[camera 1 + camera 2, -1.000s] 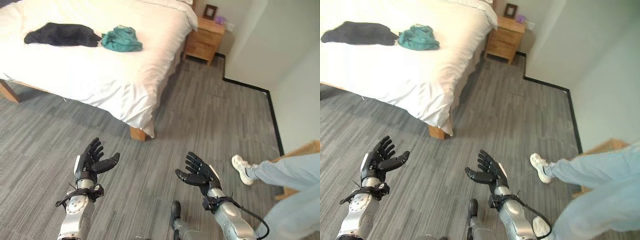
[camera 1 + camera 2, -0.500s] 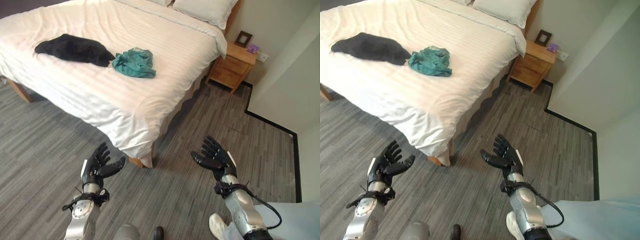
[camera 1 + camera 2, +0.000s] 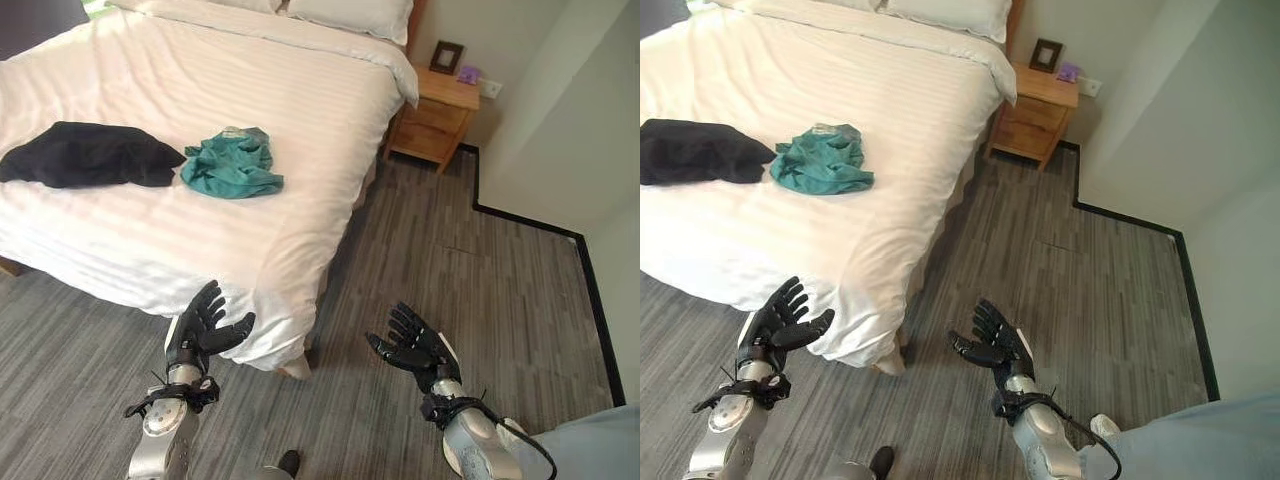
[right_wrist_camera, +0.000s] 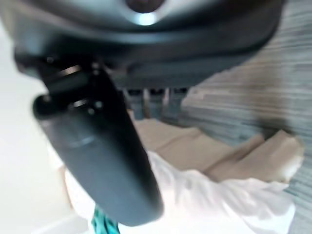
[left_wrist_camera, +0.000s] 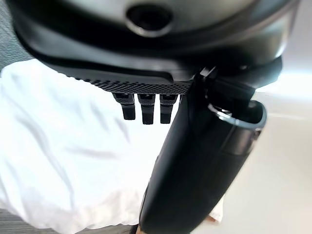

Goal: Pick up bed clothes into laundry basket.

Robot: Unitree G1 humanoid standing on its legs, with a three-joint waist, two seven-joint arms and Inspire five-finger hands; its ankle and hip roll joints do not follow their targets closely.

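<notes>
Matt white cloth bed (image 3: 250, 130), crumpled teal garment (image 3: 232, 167), wooden nightstand (image 3: 434, 118).

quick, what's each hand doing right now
left hand: open, holding nothing
right hand: open, holding nothing

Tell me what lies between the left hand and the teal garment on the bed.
Only bare white sheet lies between the left hand and the teal garment, seen in the left eye view.

The black garment (image 3: 85, 155) runs off the picture's edge, well beyond the left hand's fingers (image 3: 205, 305). A person's trouser leg (image 3: 1200, 440) is cut off at the corner, beside the right hand (image 3: 990, 345).
</notes>
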